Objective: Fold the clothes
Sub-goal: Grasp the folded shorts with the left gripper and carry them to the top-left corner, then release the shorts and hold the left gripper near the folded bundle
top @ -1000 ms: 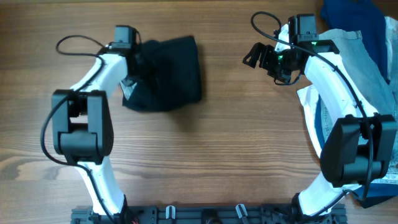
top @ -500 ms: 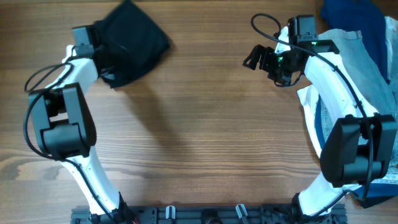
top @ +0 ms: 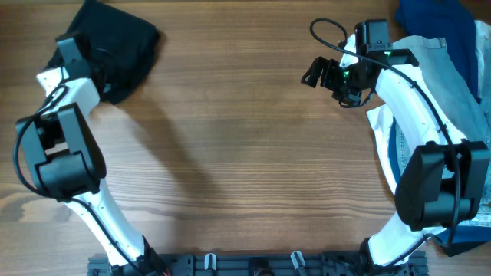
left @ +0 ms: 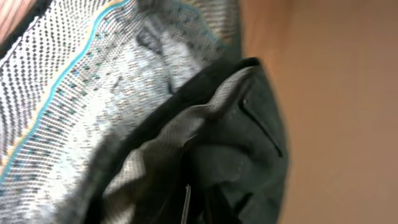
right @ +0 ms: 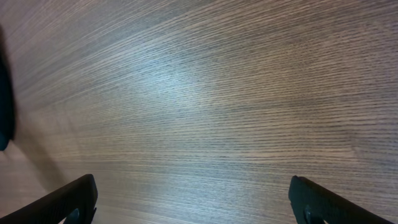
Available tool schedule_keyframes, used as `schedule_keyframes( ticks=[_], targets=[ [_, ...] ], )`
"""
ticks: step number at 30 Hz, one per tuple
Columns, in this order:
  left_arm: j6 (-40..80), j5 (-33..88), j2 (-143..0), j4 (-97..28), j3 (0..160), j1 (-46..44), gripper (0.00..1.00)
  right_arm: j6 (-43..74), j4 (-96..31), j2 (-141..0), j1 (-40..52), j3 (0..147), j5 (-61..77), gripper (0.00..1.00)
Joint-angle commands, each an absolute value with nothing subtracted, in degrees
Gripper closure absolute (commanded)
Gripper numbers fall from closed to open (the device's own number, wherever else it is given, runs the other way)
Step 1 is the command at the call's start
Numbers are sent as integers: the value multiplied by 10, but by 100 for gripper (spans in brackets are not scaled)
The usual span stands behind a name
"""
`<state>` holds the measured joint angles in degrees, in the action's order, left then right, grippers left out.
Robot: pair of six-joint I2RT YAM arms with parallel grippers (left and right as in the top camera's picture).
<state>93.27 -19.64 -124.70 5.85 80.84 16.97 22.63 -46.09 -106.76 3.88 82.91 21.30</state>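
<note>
"Looking for the black shorts [top: 123, 38]: where are they?"
"Folded into a squarish packet at the bench's [top: 245, 169] far left corner. The left wrist view shows their white mesh lining [left: 87, 93] up close."
"And the left tool [top: 77, 54]?"
"Clenched on the shorts at that same corner, its fingers buried in the fabric."
"The right tool [top: 321, 77]?"
"Released, jaws wide with nothing between them. It hovers over bare wood right of the bench's middle, towards the far edge."
"Anything else?"
"Pale blue denim [top: 453, 84] lies along the bench's right edge, partly under the right arm [top: 414, 115]. A dark blue garment [top: 433, 19] sits at the far right corner, touching the denim."
</note>
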Motion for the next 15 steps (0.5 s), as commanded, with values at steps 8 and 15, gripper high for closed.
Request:
schedule_keyframes(
  ticks=[8,15],
  targets=[
    [849,-208,-1256,146,805,200,64,242,-455,-1063,41,840,203,1],
    [569,21,-1220,329,805,199,0,241,-462,-1063,41,840,203,0]
  ],
)
